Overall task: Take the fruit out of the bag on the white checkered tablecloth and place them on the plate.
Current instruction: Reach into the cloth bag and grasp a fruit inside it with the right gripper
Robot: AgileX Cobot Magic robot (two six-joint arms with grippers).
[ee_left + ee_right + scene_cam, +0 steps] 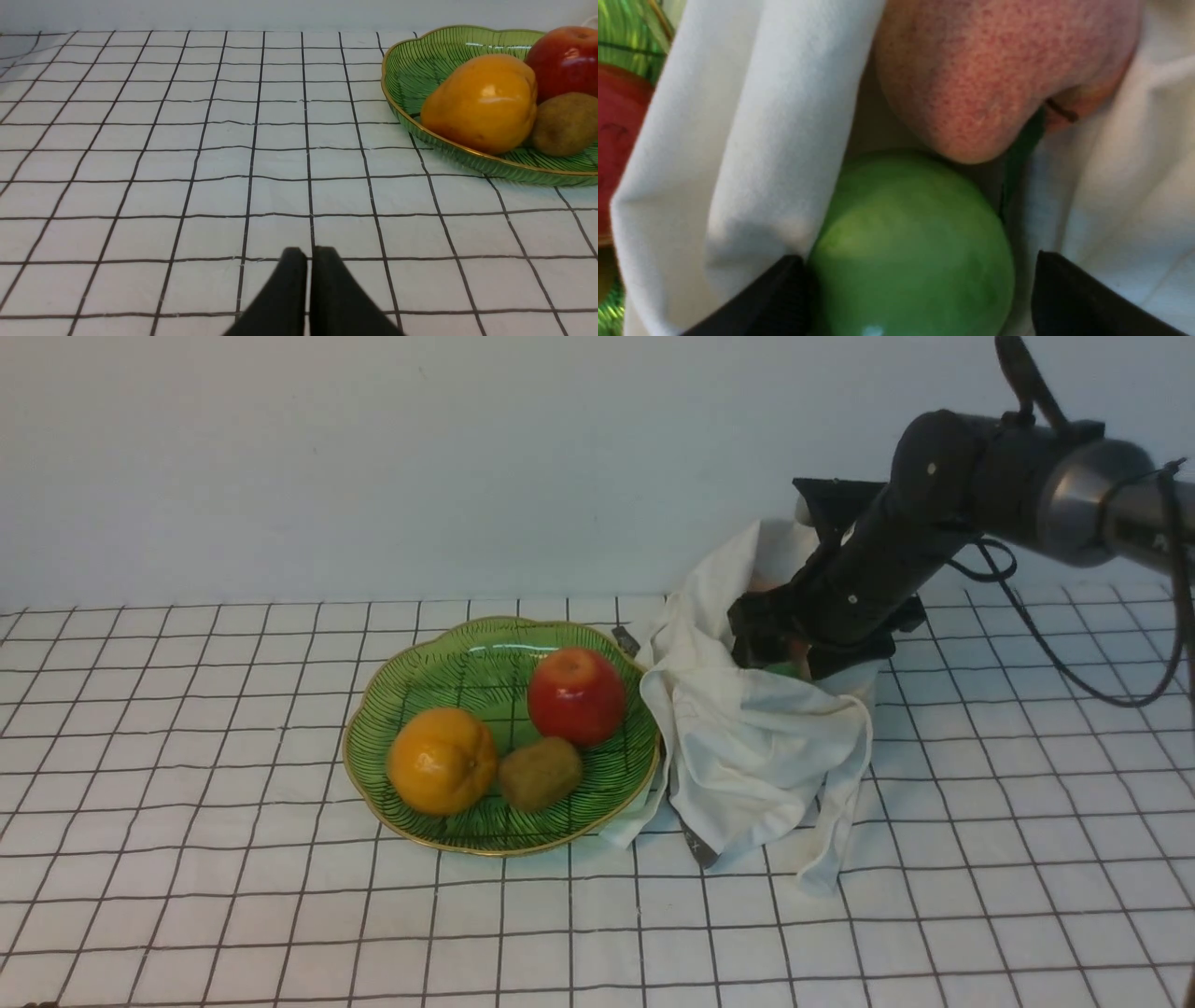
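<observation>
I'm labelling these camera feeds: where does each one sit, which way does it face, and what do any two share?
Front view: between the arms, facing forward over plate and bag; shows the right arm and gripper.
Left wrist view: on the left wrist, facing across the tablecloth; shows the closed left gripper.
Right wrist view: on the right wrist, facing into the bag at peach and green apple; shows the open right gripper's fingers.
Front and left wrist views share the orange.

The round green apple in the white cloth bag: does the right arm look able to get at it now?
Probably yes: the open right claw straddles the green apple, though a fold of white cloth lies close on one side.
</observation>
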